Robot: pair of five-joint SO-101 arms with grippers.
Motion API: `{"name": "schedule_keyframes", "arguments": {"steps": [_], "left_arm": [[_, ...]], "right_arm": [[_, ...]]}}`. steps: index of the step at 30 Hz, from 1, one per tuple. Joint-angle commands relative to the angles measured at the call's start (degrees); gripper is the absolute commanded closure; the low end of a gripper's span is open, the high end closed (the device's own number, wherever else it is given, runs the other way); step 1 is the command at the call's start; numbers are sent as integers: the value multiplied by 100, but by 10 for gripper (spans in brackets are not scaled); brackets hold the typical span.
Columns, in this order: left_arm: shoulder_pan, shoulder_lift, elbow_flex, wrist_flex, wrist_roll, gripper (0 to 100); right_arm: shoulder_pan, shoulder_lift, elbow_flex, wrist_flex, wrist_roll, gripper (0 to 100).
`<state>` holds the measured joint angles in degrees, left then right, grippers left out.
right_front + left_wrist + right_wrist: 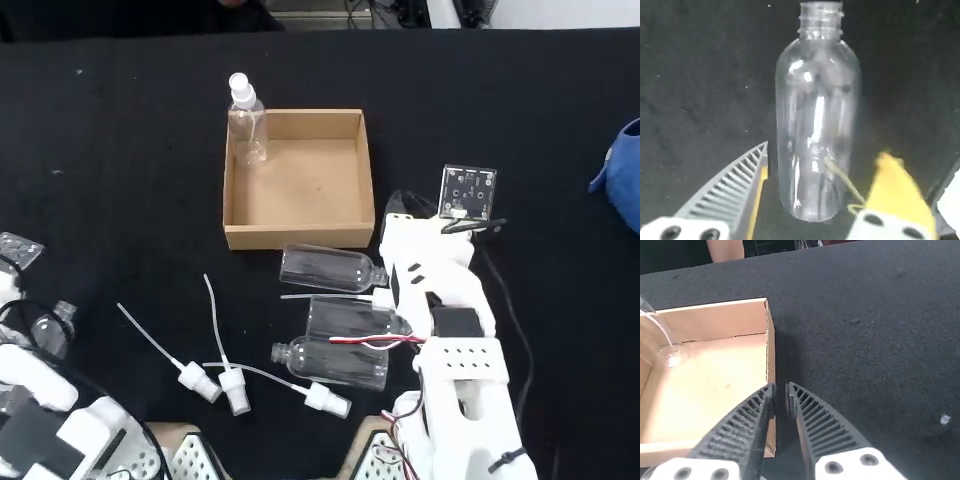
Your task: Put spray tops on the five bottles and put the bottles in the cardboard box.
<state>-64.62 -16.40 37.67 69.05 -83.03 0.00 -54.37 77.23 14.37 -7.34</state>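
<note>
The cardboard box (pixel 300 237) is plain tan on a black table (pixel 120 150). The bottles (pixel 330 268) in front of the box are clear and the spray tops (pixel 327 399) white. The right gripper (pixel 780 389) is ribbed dark grey, the left gripper (pixel 825 151) ribbed grey and yellow. Well right of the box is a blue thing (pixel 622 180).

A: Did the left wrist view take in the whole bottle (pixel 817 125)?
B: Yes, the edge just cleared its mouth.
A: And the boxed bottle (pixel 667 354), from the right wrist?
B: Mostly cropped. From above, the right arm (pixel 455 340) covered the neck of the middle bottle (pixel 350 318).
</note>
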Motion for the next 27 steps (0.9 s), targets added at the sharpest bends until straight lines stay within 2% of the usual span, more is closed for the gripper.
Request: {"name": "schedule_keyframes", "arguments": {"steps": [1,6,11,15,20,25,27], "left_arm": [[110,-35,-198,-237,-53,756],[470,-44,-22,-448,-9,755],[708,26,303,-1468,-9,755],[1068,193,382,-1275,149,758],[1156,712,127,-1521,466,758],[1182,1187,-356,-1055,1020,759],[1156,1266,-593,-730,1099,794]], "right_arm": [[-141,-110,-66,-123,-44,973],[-141,-110,-66,-123,-44,973],[-141,-110,-57,-123,-44,973],[-141,-110,-66,-123,-44,973],[-141,-110,-57,-123,-44,973],[-141,-110,-66,-123,-44,973],[-141,-110,-66,-123,-44,973]]}}
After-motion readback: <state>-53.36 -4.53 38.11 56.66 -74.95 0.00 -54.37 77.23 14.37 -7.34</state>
